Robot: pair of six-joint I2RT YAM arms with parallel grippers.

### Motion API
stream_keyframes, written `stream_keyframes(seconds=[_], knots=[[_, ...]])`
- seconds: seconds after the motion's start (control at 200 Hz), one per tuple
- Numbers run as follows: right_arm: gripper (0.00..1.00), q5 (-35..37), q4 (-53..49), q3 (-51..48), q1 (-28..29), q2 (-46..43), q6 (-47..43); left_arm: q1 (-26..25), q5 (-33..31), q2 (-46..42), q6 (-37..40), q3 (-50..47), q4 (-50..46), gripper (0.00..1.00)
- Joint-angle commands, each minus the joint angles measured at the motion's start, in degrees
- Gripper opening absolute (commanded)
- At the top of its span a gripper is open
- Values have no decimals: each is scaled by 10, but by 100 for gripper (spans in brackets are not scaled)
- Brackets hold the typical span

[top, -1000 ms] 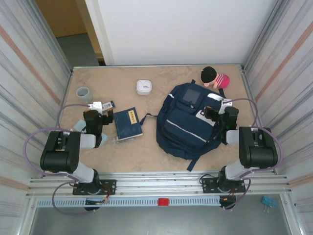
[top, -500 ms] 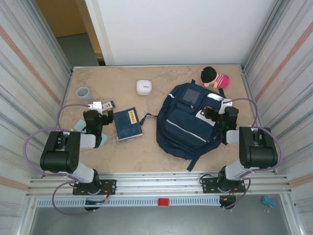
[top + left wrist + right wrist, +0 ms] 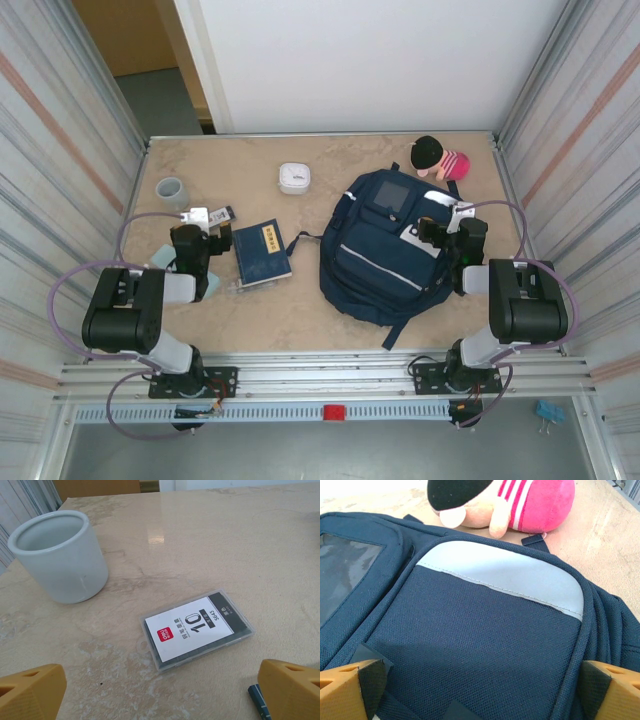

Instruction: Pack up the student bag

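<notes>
In the top external view, the student bag (image 3: 385, 245) is seen lying flat on the tabletop (image 3: 300, 310), right of centre, with its front pocket facing up and its straps trailing toward the near edge. The right arm is folded low beside it, and the right pincer (image 3: 440, 226) is held over the bag's right flank. The left arm is bent likewise, with the left pincer (image 3: 204, 217) near a small navy book (image 3: 262, 252) and a pale cup (image 3: 171, 190). A plush doll (image 3: 440, 157) lies just behind the bag.

In the left wrist view, the orange fingertips (image 3: 30, 692) are spread wide with nothing between them. A clear card case (image 3: 197, 630) and the cup lie ahead on the bare stone.

In the right wrist view, the fingertips (image 3: 619, 692) are also spread wide and empty, held low over the bag's woven pocket panel.

The bag is judged to be soft, limp and fairly light, so sagging and folding are to be expected when it is lifted. A raised seam, the zip edge or the top handle would best be pinched, since flat cloth is likely to slip.
</notes>
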Motion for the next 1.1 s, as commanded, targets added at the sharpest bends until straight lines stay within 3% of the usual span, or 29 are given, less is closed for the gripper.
stream_keyframes(seconds=[0.0,0.225,0.281,0.326,0.421,0.506,0.581,0.676,0.732,0.872,0.982,1.097], knots=[[99,-5,-5,3,0,-1,6,0,3,-6,2,5,2,99],[99,-2,-10,6,-1,-7,8,-16,-23,-19,11,-1,7,97],[99,-5,-74,31,-1,-31,6,-24,-8,-31,28,-16,30,95],[99,-6,-144,57,1,-62,3,-40,-36,-48,43,-22,34,95],[99,-26,-309,119,-3,-155,28,-88,-68,-135,74,33,-132,95],[99,20,-473,194,-6,-223,90,-100,-9,-188,42,105,-273,93],[99,34,-613,250,-11,-262,138,-105,97,-207,-9,179,-386,88],[100,-52,-728,263,-10,-307,198,-149,169,-190,-61,278,-486,80],[94,-78,-767,244,-5,-341,232,-192,187,-165,-66,325,-525,78],[92,-45,-782,153,-2,-423,310,-270,223,-83,-111,391,-572,73],[89,-41,-781,102,-1,-451,330,-301,272,-22,-170,384,-523,67],[87,-47,-754,75,-1,-456,342,-331,279,39,-206,393,-507,64]])
